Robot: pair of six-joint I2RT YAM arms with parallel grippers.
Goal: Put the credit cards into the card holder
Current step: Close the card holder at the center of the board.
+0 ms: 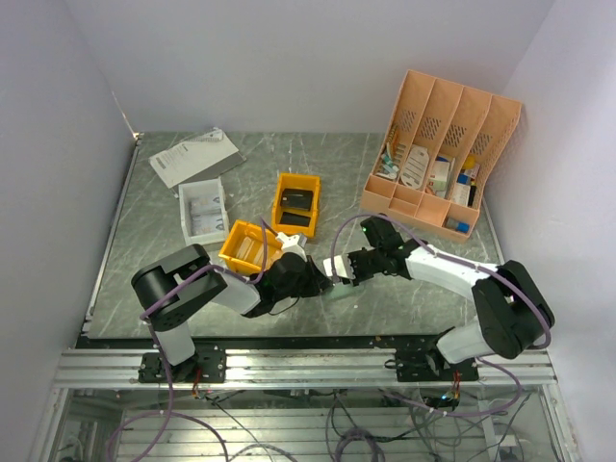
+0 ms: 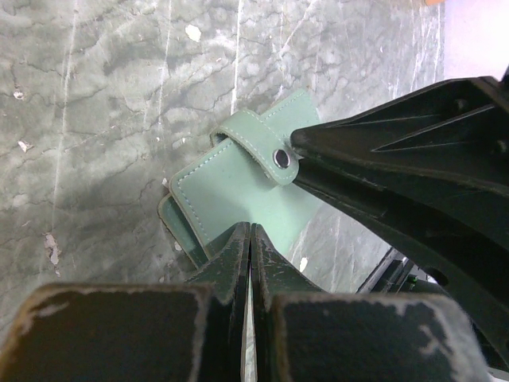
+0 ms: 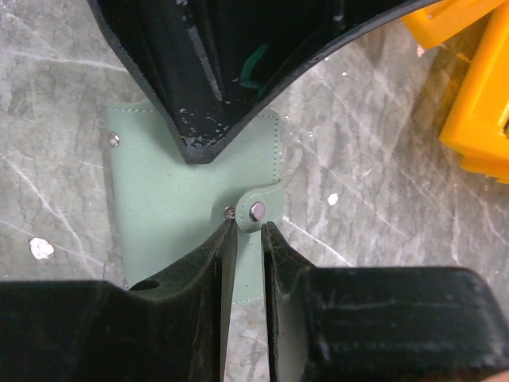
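Observation:
The grey-green card holder (image 1: pixel 340 293) lies flat on the table between the two arms, folded, with its snap strap (image 3: pixel 256 211) over the edge. It also shows in the left wrist view (image 2: pixel 231 179) and the right wrist view (image 3: pixel 159 199). My left gripper (image 2: pixel 250 232) is shut, its tips resting on the holder's near edge. My right gripper (image 3: pixel 248 227) is part open around the strap just below the snap. In the top view the left gripper (image 1: pixel 320 280) and the right gripper (image 1: pixel 341 275) meet tip to tip. I cannot pick out any credit cards.
Two yellow bins (image 1: pixel 295 204) (image 1: pixel 247 247) and a white tray (image 1: pixel 203 212) stand behind the left arm. A paper sheet (image 1: pixel 192 156) lies at the back left. A peach desk organiser (image 1: pixel 438 154) stands at the back right. A yellow bin edge (image 3: pixel 477 119) is near the right gripper.

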